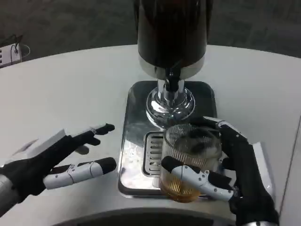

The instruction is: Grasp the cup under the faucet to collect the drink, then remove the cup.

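The right hand point(225, 174) was wrapped tight around the cup point(190, 160), which was held above the near part of the shiny tray point(134, 146) just in front of the faucet point(171, 87), while the left hand point(61, 157) lay open and empty, left of the tray.

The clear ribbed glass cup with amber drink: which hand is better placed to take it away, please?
Right. The right hand already grips the clear ribbed glass cup above the steel drip tray; the left hand lies open beside the tray.

left hand point(51, 162): white back, black palm | right hand point(225, 172): black, white finger segments | fingertips black
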`<state>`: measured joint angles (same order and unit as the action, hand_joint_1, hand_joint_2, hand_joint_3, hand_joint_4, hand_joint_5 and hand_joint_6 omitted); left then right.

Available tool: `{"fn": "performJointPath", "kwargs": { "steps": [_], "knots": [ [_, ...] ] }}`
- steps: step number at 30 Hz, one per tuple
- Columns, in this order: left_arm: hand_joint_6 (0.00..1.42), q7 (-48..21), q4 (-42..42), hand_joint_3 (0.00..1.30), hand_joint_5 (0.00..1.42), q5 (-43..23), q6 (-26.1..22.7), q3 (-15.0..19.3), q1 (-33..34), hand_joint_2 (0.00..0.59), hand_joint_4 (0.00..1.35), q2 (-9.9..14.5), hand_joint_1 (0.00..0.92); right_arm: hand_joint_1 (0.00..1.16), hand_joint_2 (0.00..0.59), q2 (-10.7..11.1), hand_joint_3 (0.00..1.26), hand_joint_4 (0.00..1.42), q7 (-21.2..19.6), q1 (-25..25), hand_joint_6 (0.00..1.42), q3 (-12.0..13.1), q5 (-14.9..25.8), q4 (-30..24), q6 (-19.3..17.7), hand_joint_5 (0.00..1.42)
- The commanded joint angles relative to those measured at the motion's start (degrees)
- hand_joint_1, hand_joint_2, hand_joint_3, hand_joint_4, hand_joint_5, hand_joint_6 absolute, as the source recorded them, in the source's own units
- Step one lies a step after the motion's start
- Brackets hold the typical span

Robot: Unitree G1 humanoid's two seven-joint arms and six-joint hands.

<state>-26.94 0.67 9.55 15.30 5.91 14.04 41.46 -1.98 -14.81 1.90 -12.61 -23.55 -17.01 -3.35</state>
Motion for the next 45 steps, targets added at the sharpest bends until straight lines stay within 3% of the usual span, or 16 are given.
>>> {"fn": "performJointPath", "kwargs": {
  "steps": [1,14,31,45],
  "knots": [
    [0.26,0.5,-0.3,0.13,0.17,0.3,1.5,-0.2,0.1,0.086,0.10,0.1,0.000,1.00,0.230,0.5,0.91,1.16,2.0,-2.7,1.42,0.2,-0.3,-7.0,0.3,1.37],
    [0.25,-0.6,-7.4,0.13,0.16,1.0,4.1,-0.6,-3.2,0.081,0.08,0.9,0.000,0.99,0.228,2.6,0.91,1.17,8.6,-4.8,1.42,0.8,-0.2,-18.3,1.2,1.39],
    [0.20,1.8,-18.7,0.09,0.08,4.8,3.8,1.9,-10.8,0.075,0.00,-0.3,0.000,0.99,0.227,10.4,0.93,1.17,17.9,-5.4,1.42,8.5,3.8,-25.8,-0.5,1.39],
    [0.09,3.6,-25.3,0.00,0.00,8.4,2.1,2.8,-14.7,0.061,0.00,-2.5,0.000,0.98,0.227,12.9,0.94,1.17,20.1,-8.3,1.42,11.1,5.9,-29.6,-1.2,1.39]
  ]
}}
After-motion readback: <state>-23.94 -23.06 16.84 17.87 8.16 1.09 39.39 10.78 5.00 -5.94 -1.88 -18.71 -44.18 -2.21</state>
